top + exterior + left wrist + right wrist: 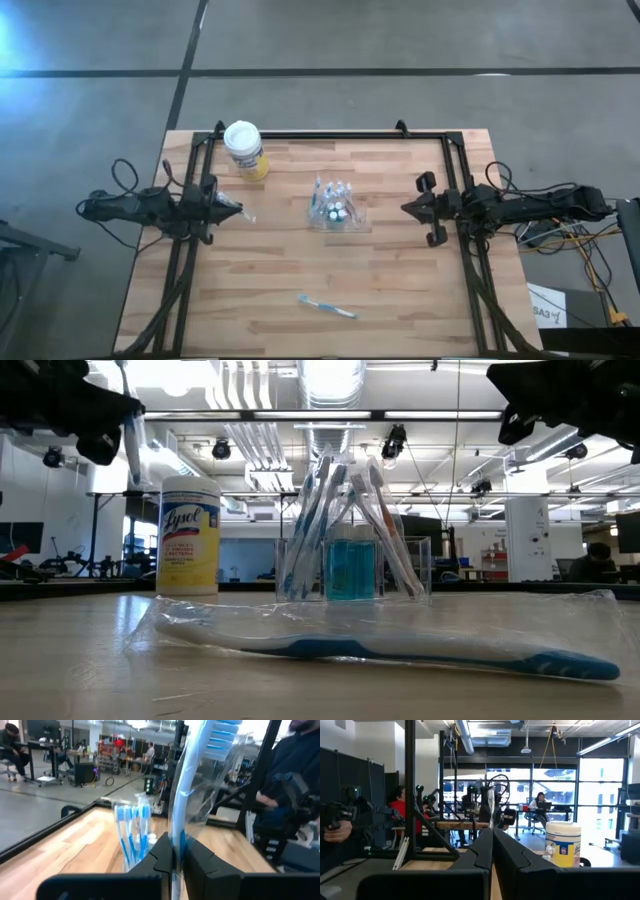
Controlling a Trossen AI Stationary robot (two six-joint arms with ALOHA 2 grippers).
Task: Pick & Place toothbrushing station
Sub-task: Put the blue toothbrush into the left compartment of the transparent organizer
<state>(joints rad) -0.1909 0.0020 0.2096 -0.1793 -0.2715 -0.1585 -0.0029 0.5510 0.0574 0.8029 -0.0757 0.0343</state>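
Because the wrapped toothbrush is light, thin and slippery, the left gripper squeezes its low end, above the table's left side. The right gripper waits closed, empty.

Your two arms are black all over, built of blocky, angular segments with a matte finish. The left arm trails a thin black cable that loops up behind its rear joint. The right arm carries black cabling along its length, and a bundle of yellow and orange wires hangs off its outer end. Each end effector has two flat, dark fingers with stepped inner edges; see the left end effector and the right end effector. You'll find no visible markings or labels on either arm.
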